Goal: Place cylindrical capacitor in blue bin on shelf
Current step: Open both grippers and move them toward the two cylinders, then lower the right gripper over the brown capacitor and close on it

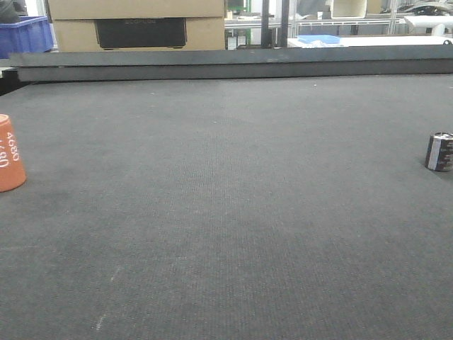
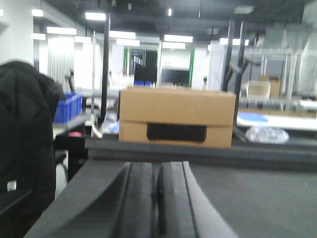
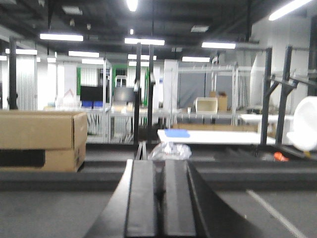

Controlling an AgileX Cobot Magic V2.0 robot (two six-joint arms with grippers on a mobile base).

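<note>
A small black cylindrical capacitor (image 1: 439, 151) with a silver stripe stands upright at the right edge of the dark mat (image 1: 226, 212). A blue bin (image 1: 25, 35) sits beyond the table at the far left and shows again as the blue bin (image 2: 67, 106) in the left wrist view. Metal shelving is in view in the background. My left gripper (image 2: 156, 171) is shut with nothing between its fingers and hovers low over the mat. My right gripper (image 3: 158, 168) is also shut and empty. Neither gripper appears in the front view.
An orange cylinder (image 1: 10, 154) with white numbers stands at the mat's left edge. A raised dark rail (image 1: 226, 64) bounds the far side. Behind it sit stacked cardboard boxes (image 1: 138, 25), a white table (image 3: 213, 136) and a crumpled plastic bag (image 3: 170, 150).
</note>
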